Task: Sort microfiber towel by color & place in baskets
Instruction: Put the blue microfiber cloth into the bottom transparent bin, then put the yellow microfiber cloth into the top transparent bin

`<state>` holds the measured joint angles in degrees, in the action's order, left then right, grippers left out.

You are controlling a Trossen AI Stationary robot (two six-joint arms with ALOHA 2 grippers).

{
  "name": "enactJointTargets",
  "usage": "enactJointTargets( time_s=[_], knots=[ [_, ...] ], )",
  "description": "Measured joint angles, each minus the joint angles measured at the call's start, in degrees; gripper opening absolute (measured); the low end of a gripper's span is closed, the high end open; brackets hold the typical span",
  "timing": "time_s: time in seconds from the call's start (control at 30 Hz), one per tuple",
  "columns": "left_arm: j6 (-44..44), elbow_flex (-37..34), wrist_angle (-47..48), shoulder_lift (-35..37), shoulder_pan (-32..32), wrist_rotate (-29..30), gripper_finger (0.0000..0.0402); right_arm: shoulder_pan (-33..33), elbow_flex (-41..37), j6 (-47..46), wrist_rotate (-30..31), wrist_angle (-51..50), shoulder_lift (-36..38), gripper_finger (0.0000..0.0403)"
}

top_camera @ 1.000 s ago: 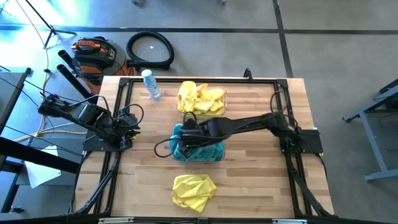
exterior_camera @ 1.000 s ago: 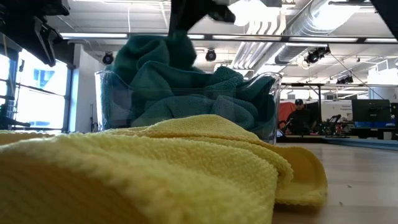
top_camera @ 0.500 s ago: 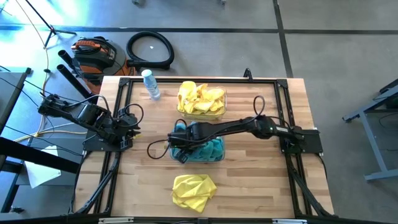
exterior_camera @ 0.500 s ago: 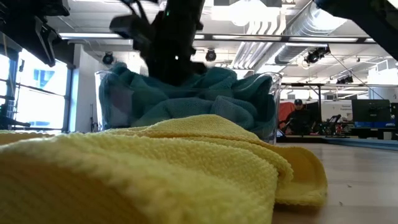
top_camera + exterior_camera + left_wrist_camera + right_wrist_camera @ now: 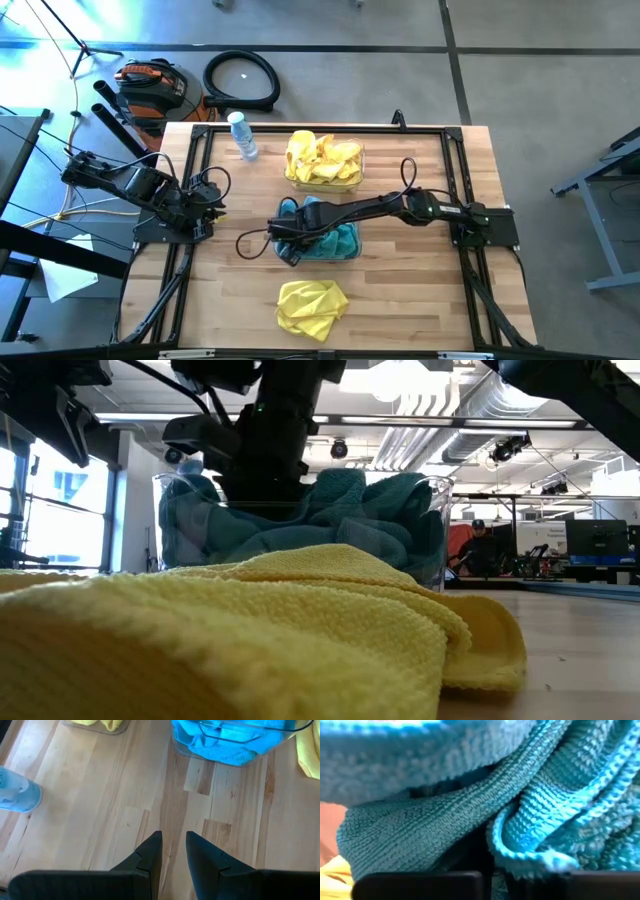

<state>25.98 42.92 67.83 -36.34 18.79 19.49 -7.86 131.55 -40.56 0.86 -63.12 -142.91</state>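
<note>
A clear basket (image 5: 345,243) (image 5: 432,525) at the table's middle holds teal towels (image 5: 350,510) (image 5: 520,795). My right gripper (image 5: 291,236) (image 5: 265,460) is pushed down into its left part, and teal cloth fills the right wrist view. A second clear basket (image 5: 323,160) nearer the far edge holds yellow towels. One yellow towel (image 5: 312,305) (image 5: 250,640) lies crumpled flat on the table near the near edge. My left gripper (image 5: 200,210) (image 5: 174,847) waits over the table's left edge, empty, its fingers a little apart.
A clear water bottle (image 5: 242,135) (image 5: 17,795) stands at the far left of the table. Bare wood lies left and right of the baskets. A black hose and an orange tool lie on the floor beyond the far edge.
My right gripper has moved down and toward the near left, from above the teal basket into it. The teal towel that stood heaped above the rim under the gripper has sunk into the basket.
</note>
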Motion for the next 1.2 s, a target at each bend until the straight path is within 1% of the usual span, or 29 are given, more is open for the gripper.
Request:
enactJointTargets(
  time_s=[0.23,0.37,0.47,0.6,0.77,0.93,1.0,1.1,1.2],
  knots=[
    [-0.1,0.0,0.0,0.0,0.0,0.0,0.0074,0.0,0.0,-1.2,-0.2,0.2,0.5,0.0075],
    [0.3,0.0,0.0,0.0,0.0,-1.3,0.0074,-0.1,1.1,-1.4,0.5,-1.2,1.1,0.0093],
    [0.3,0.0,0.0,0.0,0.0,-1.4,0.0074,-0.4,3.3,-1.0,2.1,-2.8,1.6,0.0098],
    [0.4,0.0,-0.2,0.0,0.0,-1.4,0.0074,-0.7,2.5,-0.5,2.5,-1.8,5.3,0.0098],
    [0.4,0.0,-1.1,0.0,0.0,-3.1,0.0074,-1.4,2.5,0.8,3.8,-2.4,9.3,0.0098],
    [2.3,0.0,-2.8,-0.4,0.0,-3.1,0.0074,-3.3,2.5,4.1,7.8,-4.7,12.9,0.0098],
    [3.1,0.0,-4.7,-1.3,0.0,-3.9,0.0074,-4.6,2.5,5.0,11.1,-6.9,13.9,0.0098],
    [4.1,0.0,-8.1,-3.9,0.8,-5.4,0.0074,-7.1,2.6,4.8,18.1,-12.2,15.2,0.0098],
    [6.4,0.0,-12.3,-7.2,2.9,-5.5,0.0074,-9.6,2.6,2.9,21.9,-18.2,15.7,0.0098]
  ],
)
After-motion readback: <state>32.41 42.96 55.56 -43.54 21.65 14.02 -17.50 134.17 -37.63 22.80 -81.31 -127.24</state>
